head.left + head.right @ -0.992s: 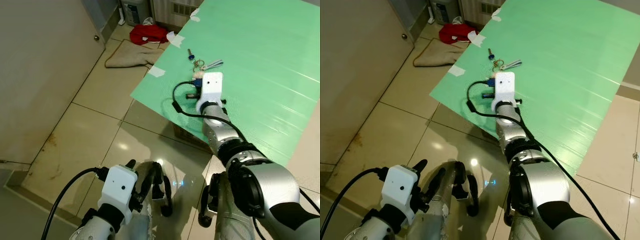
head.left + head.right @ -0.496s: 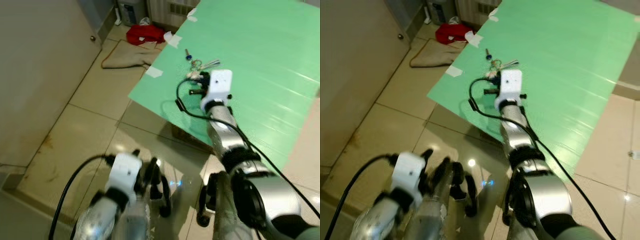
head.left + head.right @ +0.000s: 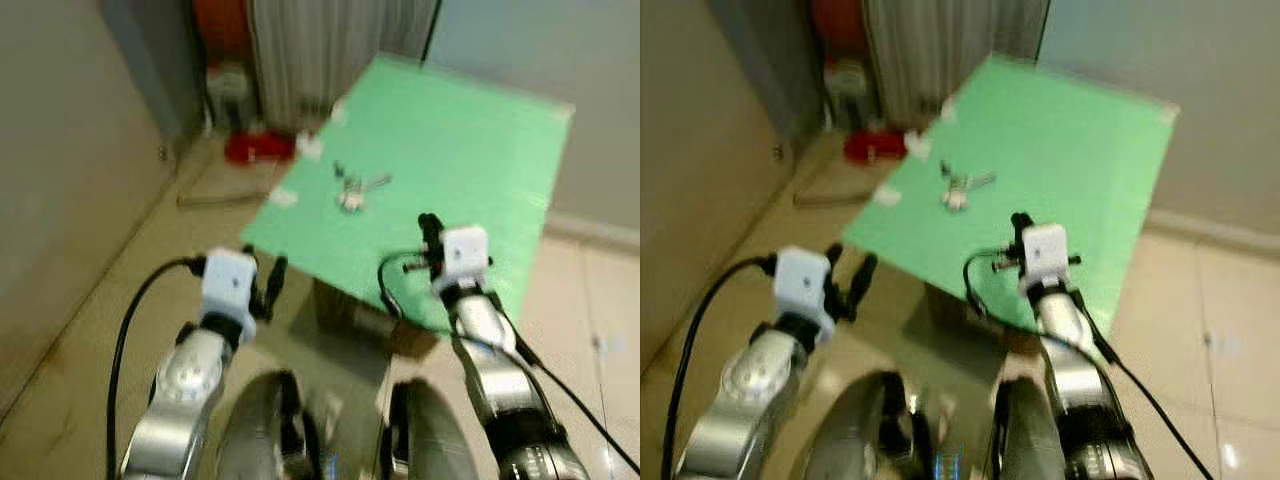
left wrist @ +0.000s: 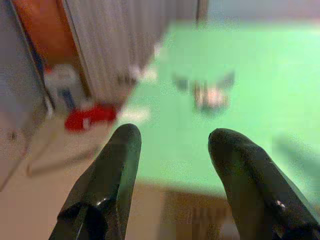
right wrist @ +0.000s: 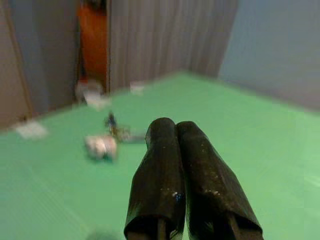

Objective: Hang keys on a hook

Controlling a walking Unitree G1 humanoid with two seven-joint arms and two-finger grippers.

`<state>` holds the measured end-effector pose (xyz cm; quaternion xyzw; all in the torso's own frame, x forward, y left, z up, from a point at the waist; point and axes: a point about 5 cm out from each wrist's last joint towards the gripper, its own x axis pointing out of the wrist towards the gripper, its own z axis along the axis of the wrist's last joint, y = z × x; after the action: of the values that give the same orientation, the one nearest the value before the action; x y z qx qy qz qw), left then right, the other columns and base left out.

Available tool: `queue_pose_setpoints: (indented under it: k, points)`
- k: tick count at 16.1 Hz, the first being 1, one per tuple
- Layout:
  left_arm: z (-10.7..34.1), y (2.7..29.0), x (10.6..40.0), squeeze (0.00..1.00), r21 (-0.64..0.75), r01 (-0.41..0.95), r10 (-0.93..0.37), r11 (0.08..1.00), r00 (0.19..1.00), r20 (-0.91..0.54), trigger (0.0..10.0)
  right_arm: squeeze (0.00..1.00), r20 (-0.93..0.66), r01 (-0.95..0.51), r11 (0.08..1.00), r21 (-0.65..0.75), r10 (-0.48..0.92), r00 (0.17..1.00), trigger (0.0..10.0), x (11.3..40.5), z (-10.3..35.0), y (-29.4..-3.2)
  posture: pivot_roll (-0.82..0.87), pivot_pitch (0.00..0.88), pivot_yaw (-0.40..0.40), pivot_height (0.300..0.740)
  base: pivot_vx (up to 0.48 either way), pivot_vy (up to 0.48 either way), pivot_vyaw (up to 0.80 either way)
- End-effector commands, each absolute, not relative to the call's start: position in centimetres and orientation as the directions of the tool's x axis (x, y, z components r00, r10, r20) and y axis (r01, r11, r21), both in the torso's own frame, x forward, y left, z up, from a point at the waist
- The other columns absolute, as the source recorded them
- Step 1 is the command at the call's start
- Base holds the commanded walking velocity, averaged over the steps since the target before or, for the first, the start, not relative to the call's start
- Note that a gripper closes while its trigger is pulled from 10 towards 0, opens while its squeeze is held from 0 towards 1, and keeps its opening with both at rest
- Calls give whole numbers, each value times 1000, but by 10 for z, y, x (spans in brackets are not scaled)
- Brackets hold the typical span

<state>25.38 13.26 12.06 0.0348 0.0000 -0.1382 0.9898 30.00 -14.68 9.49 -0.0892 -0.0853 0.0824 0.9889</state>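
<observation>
A bunch of keys (image 3: 352,190) with a pale fob lies on the green sheet (image 3: 470,150), toward its left part. My right gripper (image 3: 428,224) hovers over the sheet's near part, well short of the keys, with nothing held. In the right wrist view its fingers (image 5: 160,150) are pressed together, and the keys (image 5: 106,141) lie ahead of them. My left gripper (image 3: 268,280) is raised beside the sheet's near left edge. The left wrist view shows that gripper (image 4: 172,137) open, with the blurred keys (image 4: 210,95) farther ahead.
A red cloth (image 3: 258,148) and a beige mat lie on the tiled floor left of the sheet. A grey ribbed panel (image 3: 330,50) stands behind. A brown box (image 3: 360,315) sits under the sheet's near edge. A beige wall runs along the left.
The camera has tilted up and the picture is blurred. My right gripper has drawn back from the keys toward the sheet's near edge. The left arm has risen beside the sheet.
</observation>
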Motion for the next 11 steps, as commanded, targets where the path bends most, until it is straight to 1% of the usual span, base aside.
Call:
queue_pose_setpoints:
  k: [1,3,6,8,11]
  points:
    - [118,136,256,0,39,260,-260,965,966,-3,10000,0,145,-171,965,-198,202,969,10000,295,92,-143,-44,4,45,641,304,0,0]
    - [123,131,265,0,46,298,-300,953,953,40,10000,0,104,-175,963,-207,199,974,10000,294,85,-142,-46,0,50,641,394,274,0]
    - [124,127,267,0,66,342,-345,938,937,48,10000,0,78,-165,963,-215,186,980,10000,299,84,-142,-39,0,56,641,395,270,0]
    - [122,127,268,0,84,357,-361,930,931,50,10000,0,59,-162,966,-203,177,982,10000,301,82,-142,-32,0,56,641,396,268,-556]
    - [118,127,269,0,125,390,-395,912,918,17,10000,0,43,-172,964,-201,185,982,10000,302,79,-137,-24,0,60,641,459,0,-598]
